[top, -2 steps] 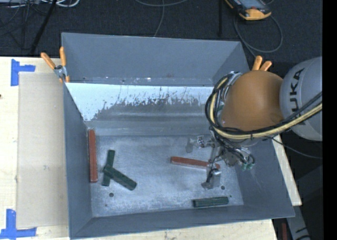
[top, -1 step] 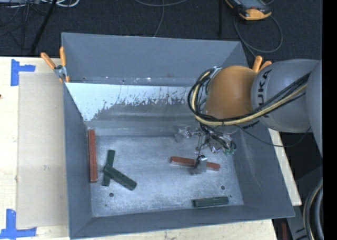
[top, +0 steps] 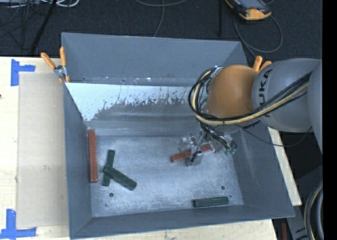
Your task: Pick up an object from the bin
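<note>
1. Gripper (top: 194, 155) low over the grey bin (top: 152, 68) floor, right of centre; jaws narrow, clamped round a short red-brown bar (top: 179, 156).
2. Long red-brown strip (top: 92, 156) along the left wall, crossed dark-green bars (top: 117, 175) beside it.
3. Single dark-green bar (top: 210, 201) near the front-right corner.

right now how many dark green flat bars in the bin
3: two touching bars at left, one bar at front right. The arm may hide more.
</note>
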Controlling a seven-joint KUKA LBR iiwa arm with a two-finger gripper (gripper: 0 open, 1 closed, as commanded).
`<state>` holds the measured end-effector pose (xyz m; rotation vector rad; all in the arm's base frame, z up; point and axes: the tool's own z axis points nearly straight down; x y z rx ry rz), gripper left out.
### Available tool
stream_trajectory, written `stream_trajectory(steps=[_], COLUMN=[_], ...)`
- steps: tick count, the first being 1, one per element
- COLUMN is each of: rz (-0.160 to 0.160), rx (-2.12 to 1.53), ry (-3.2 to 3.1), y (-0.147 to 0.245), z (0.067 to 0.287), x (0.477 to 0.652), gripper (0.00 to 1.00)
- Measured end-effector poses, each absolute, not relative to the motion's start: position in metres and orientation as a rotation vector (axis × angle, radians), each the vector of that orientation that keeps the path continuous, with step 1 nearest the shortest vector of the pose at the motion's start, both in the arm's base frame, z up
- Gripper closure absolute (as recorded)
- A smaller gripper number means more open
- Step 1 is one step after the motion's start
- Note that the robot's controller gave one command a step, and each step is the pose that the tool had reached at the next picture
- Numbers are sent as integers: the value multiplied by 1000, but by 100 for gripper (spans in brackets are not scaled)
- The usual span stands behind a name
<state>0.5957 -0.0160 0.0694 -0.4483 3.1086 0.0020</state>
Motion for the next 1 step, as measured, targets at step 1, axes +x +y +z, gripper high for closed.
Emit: stream_trajectory(steps=[1], rz=[-2], rx=[-359], ry=[3113], y=[-28], z=[216], x=[577], gripper=[100])
